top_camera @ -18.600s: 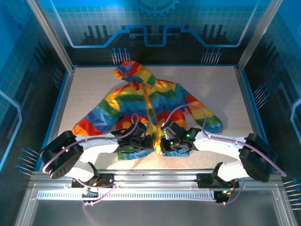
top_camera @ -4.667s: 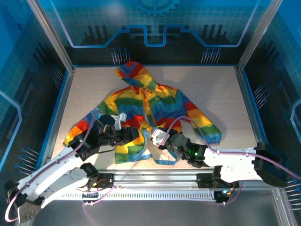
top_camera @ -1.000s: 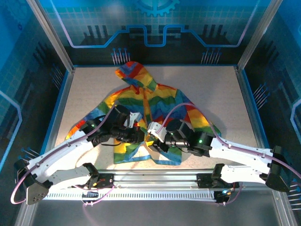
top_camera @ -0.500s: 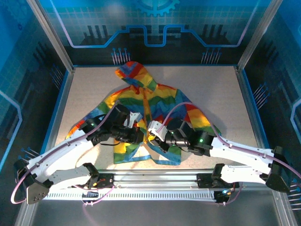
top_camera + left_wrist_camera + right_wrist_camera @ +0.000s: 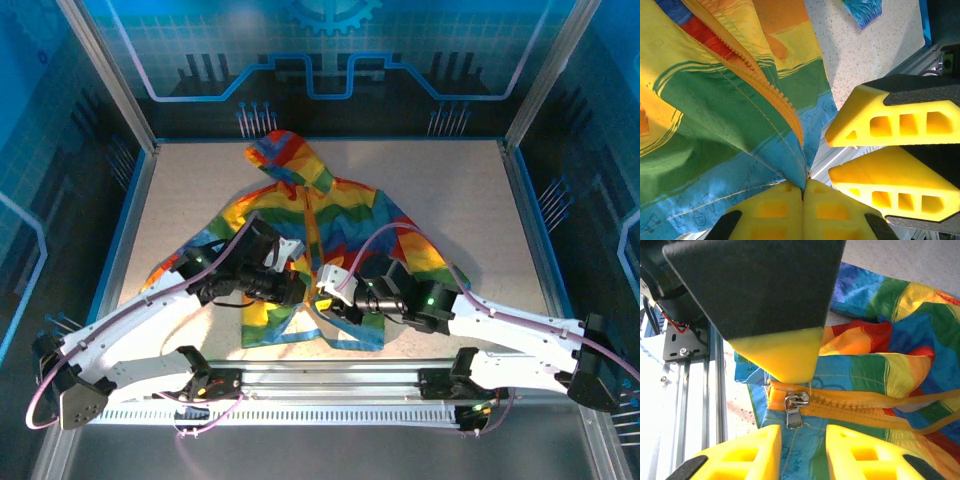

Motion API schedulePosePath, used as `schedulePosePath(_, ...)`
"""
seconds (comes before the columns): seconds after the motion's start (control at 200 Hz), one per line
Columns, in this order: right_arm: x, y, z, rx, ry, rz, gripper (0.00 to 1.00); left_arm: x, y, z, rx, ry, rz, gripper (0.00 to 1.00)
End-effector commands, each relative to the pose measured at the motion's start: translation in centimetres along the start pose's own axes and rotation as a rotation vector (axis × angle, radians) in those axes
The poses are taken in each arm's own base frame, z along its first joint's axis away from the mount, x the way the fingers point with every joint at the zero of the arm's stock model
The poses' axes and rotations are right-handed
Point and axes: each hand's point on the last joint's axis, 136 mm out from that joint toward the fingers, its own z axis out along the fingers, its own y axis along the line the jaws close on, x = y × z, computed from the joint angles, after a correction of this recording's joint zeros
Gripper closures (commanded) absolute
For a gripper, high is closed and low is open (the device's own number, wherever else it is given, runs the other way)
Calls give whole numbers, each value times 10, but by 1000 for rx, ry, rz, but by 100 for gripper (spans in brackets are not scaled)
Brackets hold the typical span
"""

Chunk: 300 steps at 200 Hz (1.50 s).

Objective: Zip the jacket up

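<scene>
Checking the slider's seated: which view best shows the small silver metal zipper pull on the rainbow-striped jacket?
Right wrist: the silver zipper pull sits close and sharp on the orange zipper, above the open right gripper. Left wrist gives zipper teeth; top external, too small to tell.

Arms angled inward, left hand (image 5: 803,192) pinched closed, right hand (image 5: 803,430) parted

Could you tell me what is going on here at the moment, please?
Two robot arms are working on a small rainbow-striped hooded jacket spread on the speckled table. The left end effector is pinched shut on the blue hem beside the orange zipper. The right end effector is open, its fingers flanking the metal slider, which sits at the hem end. The jacket is not yet zipped up.
</scene>
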Motion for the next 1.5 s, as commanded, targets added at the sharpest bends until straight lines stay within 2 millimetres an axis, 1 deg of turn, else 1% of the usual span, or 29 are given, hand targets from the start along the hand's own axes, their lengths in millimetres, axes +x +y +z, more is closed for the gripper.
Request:
schedulePosePath(0.0,-5,4,0,-23,-32,-86,67,1,-8,-7,26,21,33,100)
schedulePosePath(0.175,-6,7,6,-44,-37,-101,64,0,-9,-8,29,19,31,100)
schedulePosePath(0.36,-6,9,13,-62,-22,-102,57,-2,-7,-2,30,18,22,100)
schedulePosePath(0.45,-5,10,16,-66,-33,-96,54,-3,-11,-1,43,28,12,100)
schedulePosePath(0.55,-3,13,23,-81,-52,-84,53,-4,-14,0,55,35,4,100)
schedulePosePath(0.64,-2,12,27,-80,-29,-77,54,-4,-13,-1,56,24,2,100)
schedulePosePath(0.685,-1,9,29,-65,-13,-75,56,-4,-14,-2,59,19,0,100)
schedulePosePath(0.73,0,6,29,-48,1,-73,61,-4,-15,-3,66,14,1,100)
schedulePosePath(0.815,2,2,28,-22,11,-76,77,-3,-15,-5,69,6,8,100)
schedulePosePath(0.876,0,-2,25,-1,4,-77,88,-3,-16,-7,69,4,16,100)
schedulePosePath(0.971,-2,-5,19,23,-9,-79,99,-3,-16,-7,62,13,26,100)
schedulePosePath(1.086,-5,-7,13,43,-31,-80,100,-5,-16,-7,56,15,32,100)
schedulePosePath(1.281,-3,-6,11,34,-33,-75,100,-3,-12,-9,39,6,39,100)
schedulePosePath(1.301,-3,-5,11,32,-34,-73,96,-3,-11,-10,36,5,37,100)
schedulePosePath(1.341,-3,-5,12,28,-33,-69,84,-2,-10,-10,36,7,38,100)
schedulePosePath(1.366,-3,-5,12,27,-35,-68,79,-2,-10,-10,36,6,36,100)
schedulePosePath(1.441,-3,-3,12,18,-37,-69,70,-1,-10,-10,39,6,33,100)
schedulePosePath(1.496,-4,-2,12,11,-40,-69,66,-1,-11,-10,42,6,33,100)
